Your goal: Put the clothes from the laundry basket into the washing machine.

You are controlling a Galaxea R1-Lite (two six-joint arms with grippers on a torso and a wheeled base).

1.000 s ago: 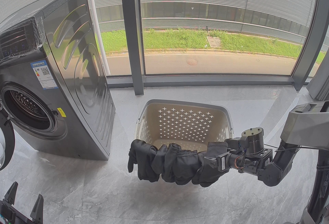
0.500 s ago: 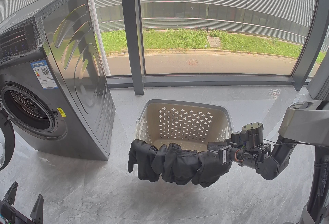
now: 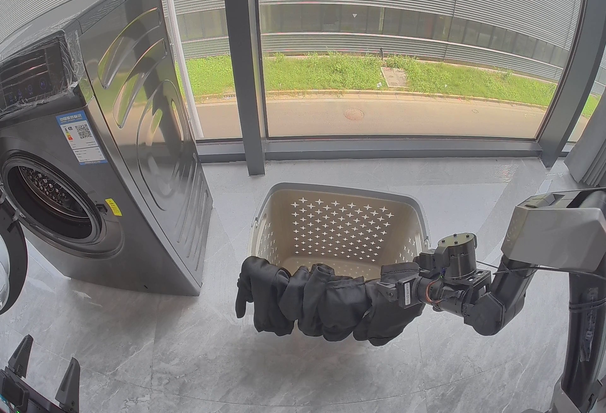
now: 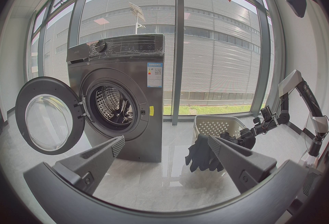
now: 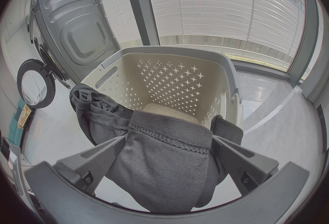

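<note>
Washing machine point(image 3: 145, 136), largest item, stands to the left of the laundry basket point(image 3: 341, 190) and apart from it. Its round door point(image 4: 49, 115) is swung wide open and its perforated drum point(image 3: 53, 203) is exposed; whether any cloth lies in the drum cannot be told. No shift in it over the last second. The laundry basket, pale plastic with star-shaped holes, is likewise unmoved. Bare floor shows toward its far wall, while the near part of the floor is hidden behind the garment point(image 3: 322, 304). The garment, dark and bunched, one piece as far as can be seen, lies draped along the basket's near rim, its left end hanging down outside the near left corner. Its position matches that of a second ago. The right gripper point(image 5: 166, 144) sits at the basket's near right corner with its fingers spread wide and the garment's right end bunched between them, not pinched. Over the last second the wrist has drawn a little away from the basket's right side and come back, and the cloth has not followed. Judgement: no lift has begun, and the grip must close before any carry toward the machine. The left gripper point(image 3: 49, 351) is on the basket's near side, far off to the left, fingers parted, holding nothing.
</note>
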